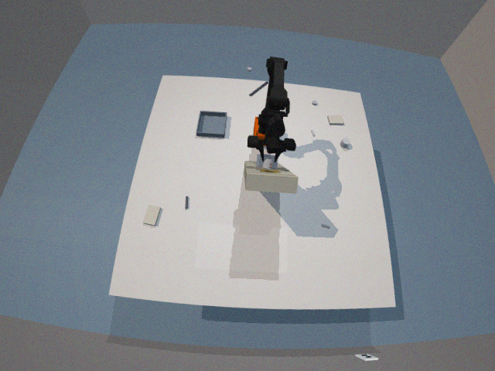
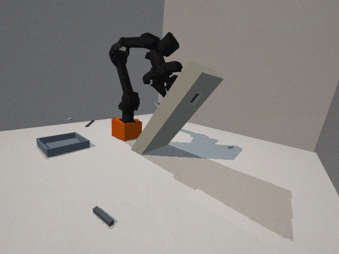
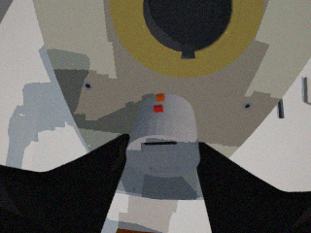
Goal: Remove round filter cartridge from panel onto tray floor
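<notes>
Claw: black parallel-jaw gripper (image 3: 162,169) clamped on the round grey filter cartridge (image 3: 162,139), one dark finger on each side of it in wrist view.
Cartridge: out of the panel, held betw. the fingers just in front of the panel face; grey cylinder w/ one narrow dark slot showing on its face and two small orange-red marks near its top edge. In top view it shows as a pale lump (image 1: 267,161) under the claw.
Socket: dark round hole (image 3: 187,6) w/ a small notch at its lower edge, ringed by a mustard-yellow band (image 3: 123,19), on the panel above the cartridge.
Panel: beige slanted service panel (image 2: 161,120), leaning up off the white table top (image 2: 164,205); its grey side face carries a small dark slot (image 2: 194,97).
Arm: black, on an orange cube base (image 2: 126,128), bent down in front of the panel's face.
Tray: shallow blue-grey rectangular tray (image 1: 211,124), well apart from the panel, to one side of the base; nothing seen in it.
Writing: no brand, label or text readable anywhere; only the two orange-red marks, too small to read.
Other bits: small dark grey bar (image 2: 103,215) lying on the table top, well apart from the panel.
</notes>
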`<state>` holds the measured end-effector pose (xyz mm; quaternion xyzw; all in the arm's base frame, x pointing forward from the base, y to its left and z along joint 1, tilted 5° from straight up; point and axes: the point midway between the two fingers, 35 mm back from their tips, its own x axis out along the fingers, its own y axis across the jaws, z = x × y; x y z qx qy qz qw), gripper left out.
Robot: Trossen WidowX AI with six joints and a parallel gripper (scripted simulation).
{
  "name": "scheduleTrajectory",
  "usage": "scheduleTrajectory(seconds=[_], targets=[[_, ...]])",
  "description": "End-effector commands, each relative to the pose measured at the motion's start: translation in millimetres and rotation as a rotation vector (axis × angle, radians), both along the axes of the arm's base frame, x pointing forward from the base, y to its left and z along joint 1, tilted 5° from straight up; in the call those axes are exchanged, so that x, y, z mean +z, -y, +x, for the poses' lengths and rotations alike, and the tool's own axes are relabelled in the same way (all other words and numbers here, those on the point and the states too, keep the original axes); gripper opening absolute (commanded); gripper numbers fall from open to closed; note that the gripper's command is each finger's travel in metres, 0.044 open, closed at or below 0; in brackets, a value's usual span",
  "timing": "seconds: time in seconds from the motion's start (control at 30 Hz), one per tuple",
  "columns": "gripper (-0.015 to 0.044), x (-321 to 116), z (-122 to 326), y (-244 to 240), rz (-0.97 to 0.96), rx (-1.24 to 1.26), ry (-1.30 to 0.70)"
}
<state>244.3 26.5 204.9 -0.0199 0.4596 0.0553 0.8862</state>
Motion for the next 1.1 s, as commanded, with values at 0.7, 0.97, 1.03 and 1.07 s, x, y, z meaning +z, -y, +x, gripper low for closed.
scheduleTrajectory(seconds=[0.7, 0.97, 1.03, 1.07], targets=[[0.0, 74.2, -41.2, 13.3, -0.004, 0.002, -0.004], [0.0, 70.8, -34.9, 31.1, -0.009, 0.004, -0.016], [0.0, 70.0, -33.6, 35.8, -0.01, 0.004, -0.018], [0.0, 69.6, -33.0, 38.1, -0.01, 0.004, -0.019]])
